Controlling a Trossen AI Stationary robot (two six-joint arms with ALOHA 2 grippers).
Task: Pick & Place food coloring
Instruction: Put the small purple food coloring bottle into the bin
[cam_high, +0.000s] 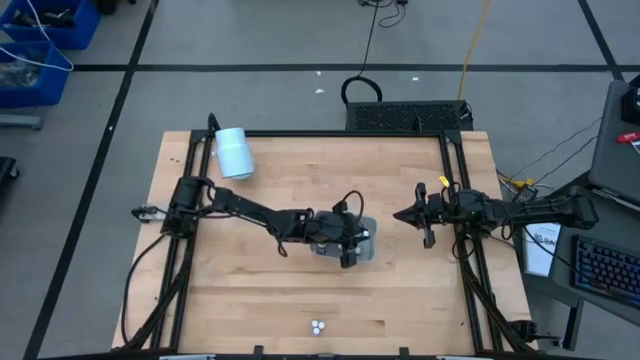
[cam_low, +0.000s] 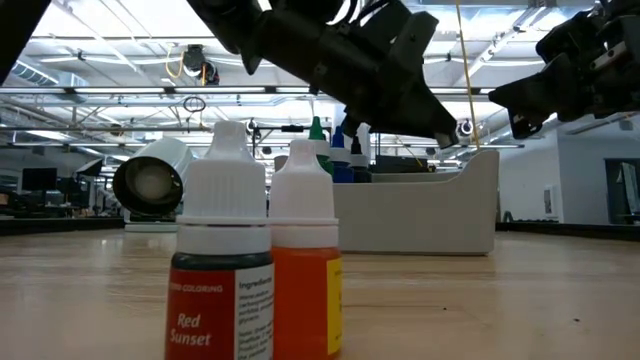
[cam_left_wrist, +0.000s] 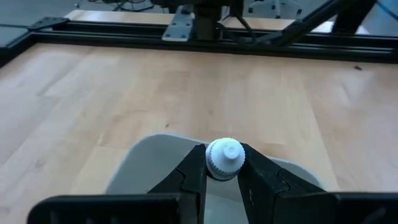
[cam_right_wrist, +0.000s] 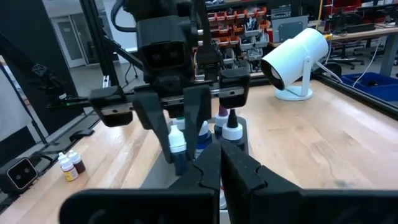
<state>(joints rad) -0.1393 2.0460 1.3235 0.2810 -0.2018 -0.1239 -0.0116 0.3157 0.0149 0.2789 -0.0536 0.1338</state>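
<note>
My left claw (cam_left_wrist: 224, 177) hangs over the grey rectangular tray (cam_high: 366, 246) near the middle of the pale wooden counter (cam_high: 300, 290), its two dark fingers (cam_left_wrist: 189, 177) pinching a small white-capped food coloring bottle (cam_left_wrist: 224, 159) by its ribbed cap. In the tray under it stand more little bottles (cam_right_wrist: 230, 130) with white, blue and green tops. Three further bottles, one labelled Red Sunset (cam_low: 222, 255) and one orange (cam_low: 305, 260), stand clustered together near the counter's front edge, well apart from the tray. My right claw (cam_high: 402, 214) waits in the air off to the right of the tray, fingers pressed together on nothing. A large white cylinder (cam_high: 235, 153) lies at the far left corner.
</note>
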